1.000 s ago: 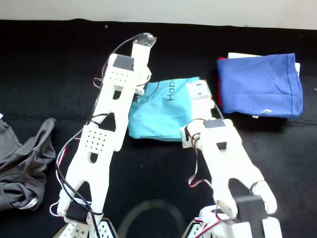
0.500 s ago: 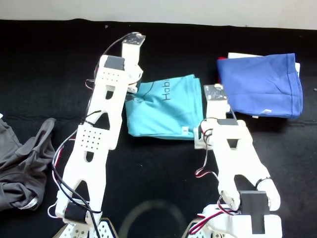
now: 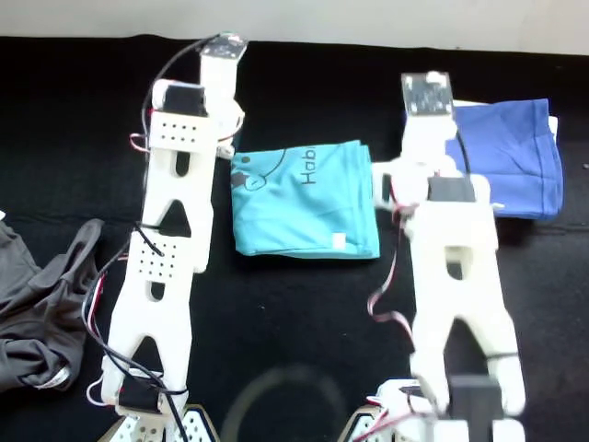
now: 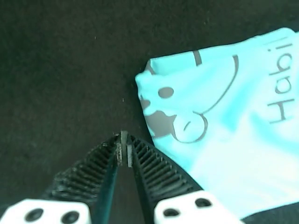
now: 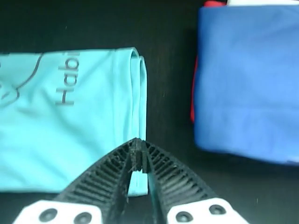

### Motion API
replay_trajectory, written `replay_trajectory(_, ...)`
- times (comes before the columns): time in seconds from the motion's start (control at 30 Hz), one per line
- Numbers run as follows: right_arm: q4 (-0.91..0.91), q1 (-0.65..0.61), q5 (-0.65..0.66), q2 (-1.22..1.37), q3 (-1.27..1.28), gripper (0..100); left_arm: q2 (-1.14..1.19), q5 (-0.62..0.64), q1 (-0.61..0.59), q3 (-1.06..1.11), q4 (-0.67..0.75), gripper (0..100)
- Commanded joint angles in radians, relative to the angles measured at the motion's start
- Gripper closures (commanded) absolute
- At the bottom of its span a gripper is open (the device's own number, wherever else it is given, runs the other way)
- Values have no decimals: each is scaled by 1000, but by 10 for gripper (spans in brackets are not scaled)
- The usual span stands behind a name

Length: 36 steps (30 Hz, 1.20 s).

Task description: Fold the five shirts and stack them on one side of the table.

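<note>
a folded teal shirt (image 3: 304,198) is laid at the centre of the black table (image 3: 294,313). a blue shirt (image 3: 506,157) is stacked at upper right, a grey shirt (image 3: 41,295) crumpled at left. the left end effector (image 4: 124,148) is closed and empty beside the teal shirt; the right end effector (image 5: 138,154) is closed and empty above its edge.

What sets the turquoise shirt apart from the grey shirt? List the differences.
1. The turquoise shirt is folded into a flat, neat rectangle. The grey shirt is a crumpled, unfolded heap.
2. The turquoise shirt lies mid-table. The grey shirt sits at the table's edge, partly cut off in the high view.
3. The turquoise shirt shows a dark printed graphic. The grey shirt shows no print.

Both lie on the black table, apart from the blue-topped stack.
</note>
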State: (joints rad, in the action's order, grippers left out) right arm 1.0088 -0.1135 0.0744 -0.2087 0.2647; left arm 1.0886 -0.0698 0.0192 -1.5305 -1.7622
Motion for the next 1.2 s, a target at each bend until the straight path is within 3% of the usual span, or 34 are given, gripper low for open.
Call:
replay_trajectory(0.0, 30, 8, -9, 205, -257, 984, -189, 5, 1, 136, -14, 990)
replay_trajectory(0.27, 206, -25, -11, 662, -806, 984, -602, 92, 101, 777, 12, 990)
replay_trajectory(0.6, 343, -84, -11, 1059, -1260, 984, -852, 106, 170, 1575, 549, 990)
replay_trajectory(0.87, 358, -4, -11, 1285, -1406, 984, -880, 104, 154, 1776, 729, 990)
replay_trajectory(1.17, 549, 19, -8, 1296, -1728, 984, -891, 104, 154, 1839, 807, 990)
